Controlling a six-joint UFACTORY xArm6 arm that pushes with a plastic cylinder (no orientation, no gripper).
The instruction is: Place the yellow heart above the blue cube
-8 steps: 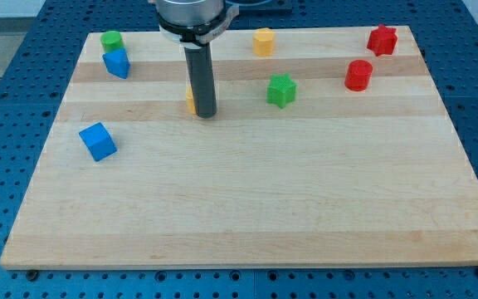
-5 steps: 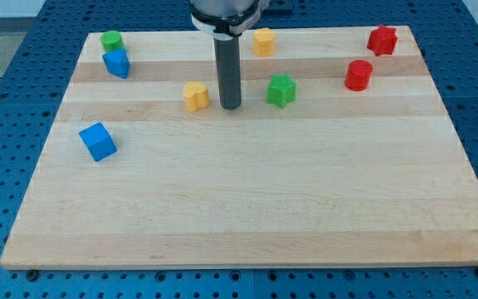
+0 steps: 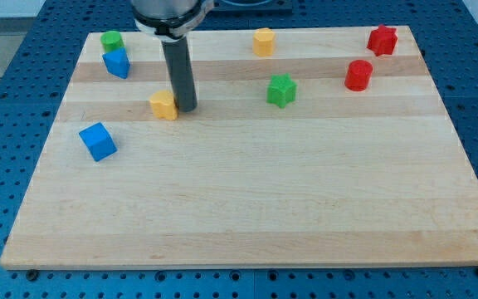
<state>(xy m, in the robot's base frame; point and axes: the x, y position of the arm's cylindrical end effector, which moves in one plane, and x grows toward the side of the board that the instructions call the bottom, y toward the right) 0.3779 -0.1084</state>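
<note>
The yellow heart [image 3: 163, 105] lies left of the board's middle, in its upper half. My tip [image 3: 186, 108] stands right against its right side, touching or nearly touching it. The blue cube [image 3: 98, 141] lies lower left of the heart, near the board's left edge, about a block's width below the heart's level.
A second blue block [image 3: 116, 63] and a green block [image 3: 111, 40] sit at the upper left. A yellow hexagonal block [image 3: 263, 41] is at the top centre, a green star [image 3: 281, 90] right of centre, a red cylinder [image 3: 358, 75] and a red star [image 3: 382, 39] at the upper right.
My tip swung right of the heart, then came back left and pushed the yellow heart leftward and slightly down. The other blocks have not moved.
</note>
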